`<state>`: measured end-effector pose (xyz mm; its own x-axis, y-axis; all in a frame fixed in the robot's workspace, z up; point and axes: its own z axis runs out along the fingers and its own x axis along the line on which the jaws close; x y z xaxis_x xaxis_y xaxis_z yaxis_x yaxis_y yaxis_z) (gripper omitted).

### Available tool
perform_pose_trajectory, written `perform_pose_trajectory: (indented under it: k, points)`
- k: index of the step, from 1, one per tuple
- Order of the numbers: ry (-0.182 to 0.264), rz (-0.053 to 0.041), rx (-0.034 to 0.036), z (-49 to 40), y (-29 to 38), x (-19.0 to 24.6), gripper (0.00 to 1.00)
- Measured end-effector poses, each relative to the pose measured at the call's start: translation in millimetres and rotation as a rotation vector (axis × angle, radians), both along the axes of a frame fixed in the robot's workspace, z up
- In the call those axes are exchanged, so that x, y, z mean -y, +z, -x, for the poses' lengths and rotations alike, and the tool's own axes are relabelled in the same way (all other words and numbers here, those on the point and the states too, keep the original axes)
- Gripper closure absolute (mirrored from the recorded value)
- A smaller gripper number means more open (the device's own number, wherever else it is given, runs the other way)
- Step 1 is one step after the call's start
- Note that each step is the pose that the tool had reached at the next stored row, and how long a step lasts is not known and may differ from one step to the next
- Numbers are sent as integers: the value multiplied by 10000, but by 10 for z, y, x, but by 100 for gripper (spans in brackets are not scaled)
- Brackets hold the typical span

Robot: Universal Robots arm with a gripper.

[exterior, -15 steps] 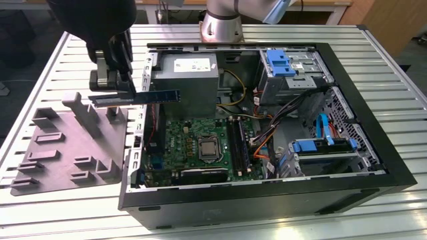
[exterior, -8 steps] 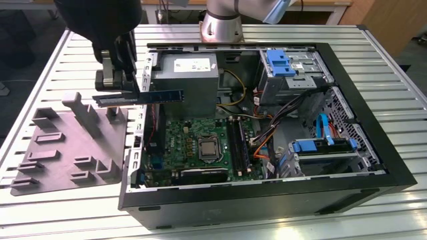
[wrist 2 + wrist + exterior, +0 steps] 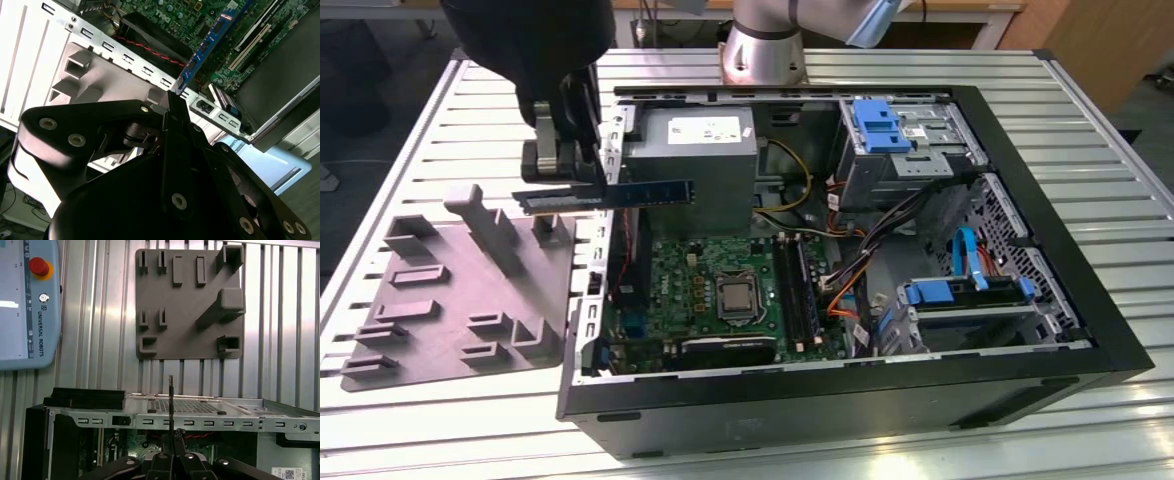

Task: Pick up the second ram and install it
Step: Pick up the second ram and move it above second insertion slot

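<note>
Gripper (image 3: 567,180): pinching second ram (image 3: 647,191) near one end
Second ram: level over computer case (image 3: 854,395) wall, exterior view's left
Grey tray (image 3: 440,300): beside that wall

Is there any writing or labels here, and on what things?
Vertical line of dark lettering on the pale blue control tablet.
White logo on the green motherboard.
White sticker on the grey power supply box: too small to read.
White coded sticker on the black computer case: too small to read.
</note>
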<state>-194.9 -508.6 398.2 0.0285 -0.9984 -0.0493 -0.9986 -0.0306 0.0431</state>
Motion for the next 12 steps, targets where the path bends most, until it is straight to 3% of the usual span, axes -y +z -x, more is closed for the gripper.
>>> perform_pose_trajectory:
  k: [12]
  points:
    - [0,1,0,-42,-10,-1,88]
